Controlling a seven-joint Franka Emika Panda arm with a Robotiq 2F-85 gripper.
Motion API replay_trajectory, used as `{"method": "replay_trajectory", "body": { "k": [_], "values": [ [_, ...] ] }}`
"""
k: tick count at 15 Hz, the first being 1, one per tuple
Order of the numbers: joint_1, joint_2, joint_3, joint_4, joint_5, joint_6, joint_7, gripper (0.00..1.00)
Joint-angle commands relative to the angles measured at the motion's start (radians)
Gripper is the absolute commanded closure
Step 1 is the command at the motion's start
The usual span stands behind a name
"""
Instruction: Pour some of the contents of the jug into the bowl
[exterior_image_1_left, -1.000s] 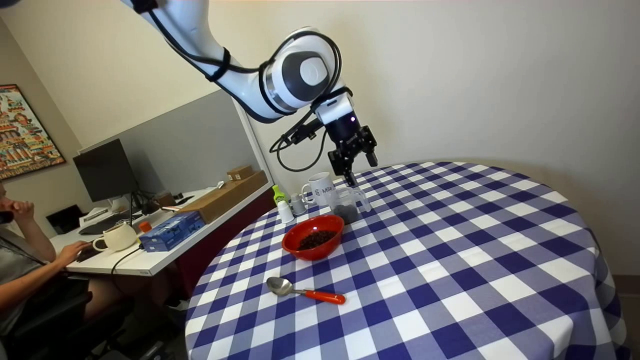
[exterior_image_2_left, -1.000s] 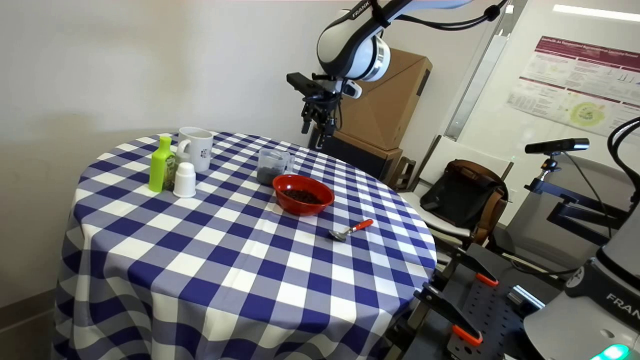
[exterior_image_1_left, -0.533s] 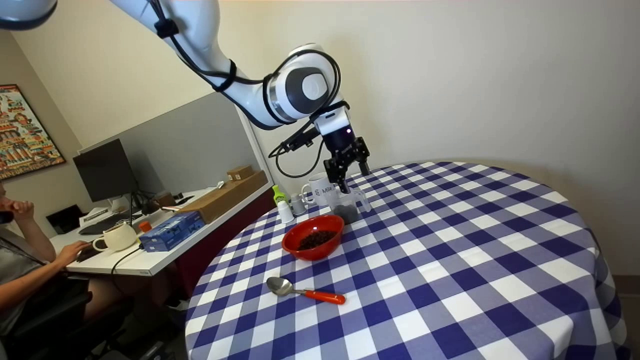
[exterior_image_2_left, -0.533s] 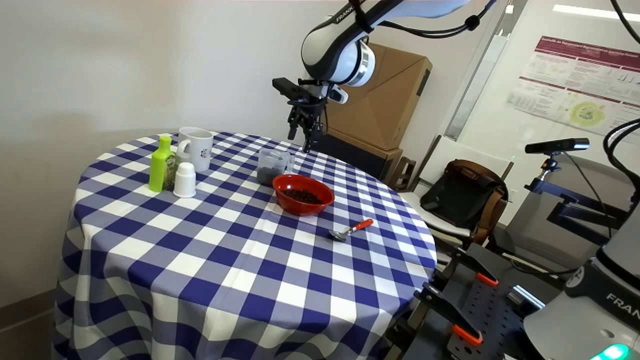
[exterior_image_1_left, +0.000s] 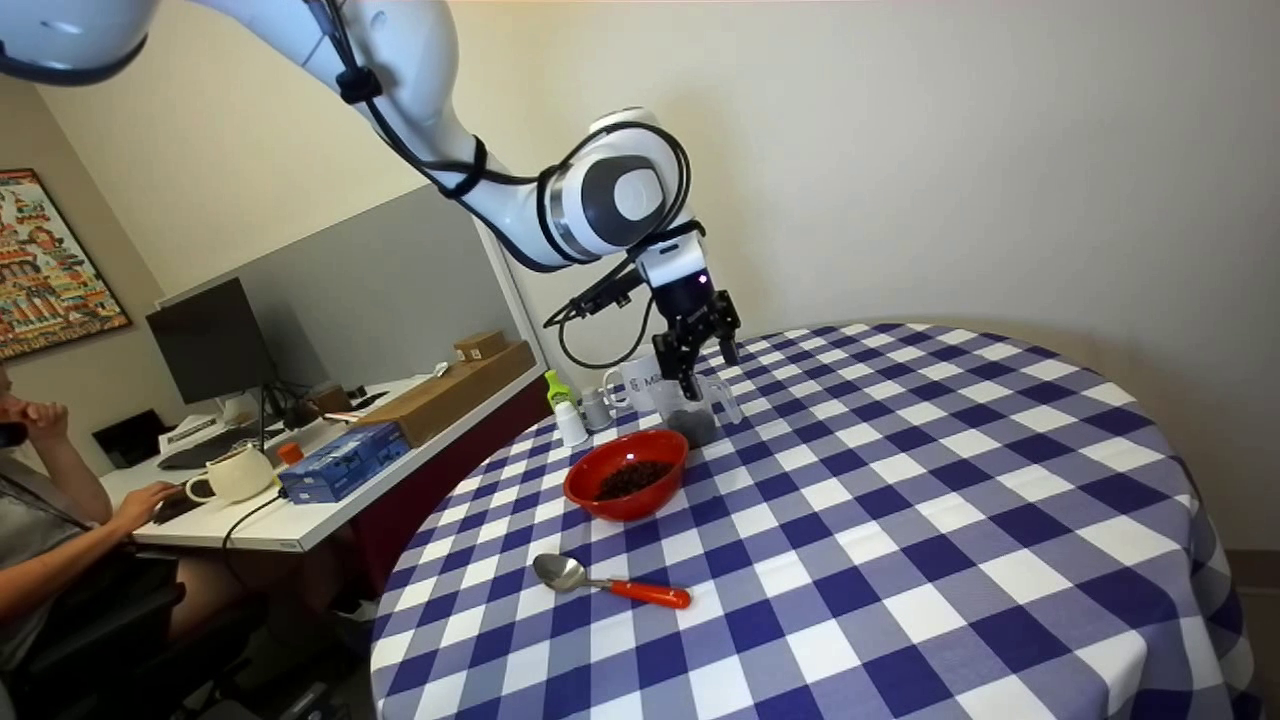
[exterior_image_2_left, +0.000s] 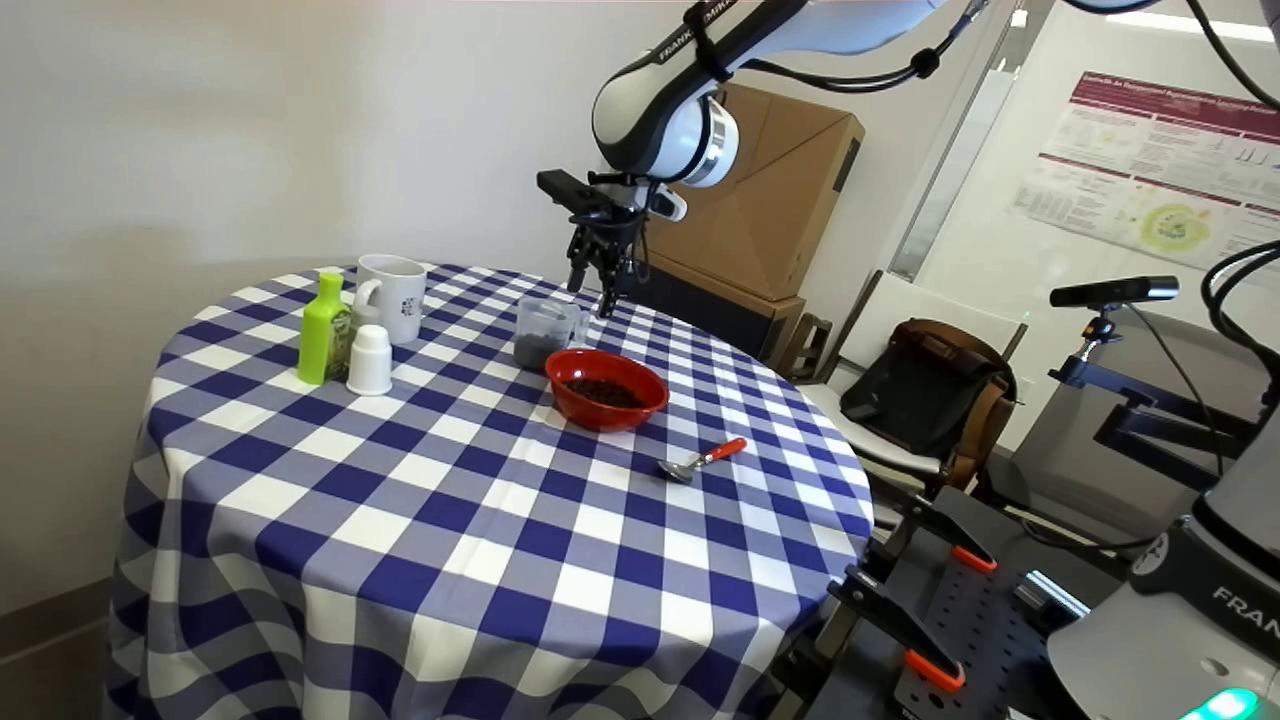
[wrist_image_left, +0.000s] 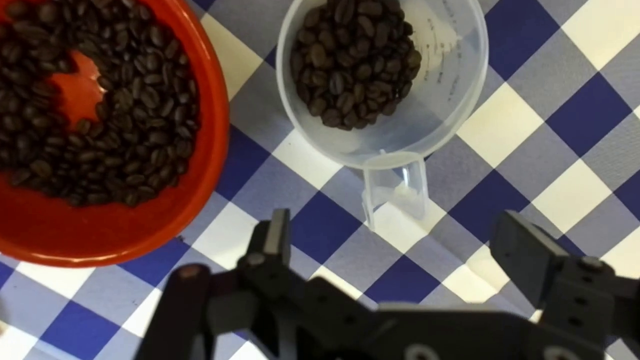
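One empty claw (wrist_image_left: 400, 242), spread wide, faintly printed jug (wrist_image_left: 440, 107) beside bowl (wrist_image_left: 125, 232), arm (exterior_image_2_left: 650, 105) lettered "FRANK"

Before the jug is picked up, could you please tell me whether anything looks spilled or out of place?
Hardly: the jug and bowl stand upright, coffee beans inside both. One oddity: a dark speck on the tablecloth just beside the bowl, maybe a spilled fragment, though too small to tell.
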Motion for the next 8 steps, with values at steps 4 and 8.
{"method": "replay_trajectory", "body": {
  "k": [4, 8],
  "values": [
    [-0.004, 0.07, 0.006, 0.086, 0.017, -0.032, -0.056, 0.37],
    [-0.002, 0.087, 0.007, 0.1, 0.018, -0.028, -0.069, 0.69]
  ]
}}
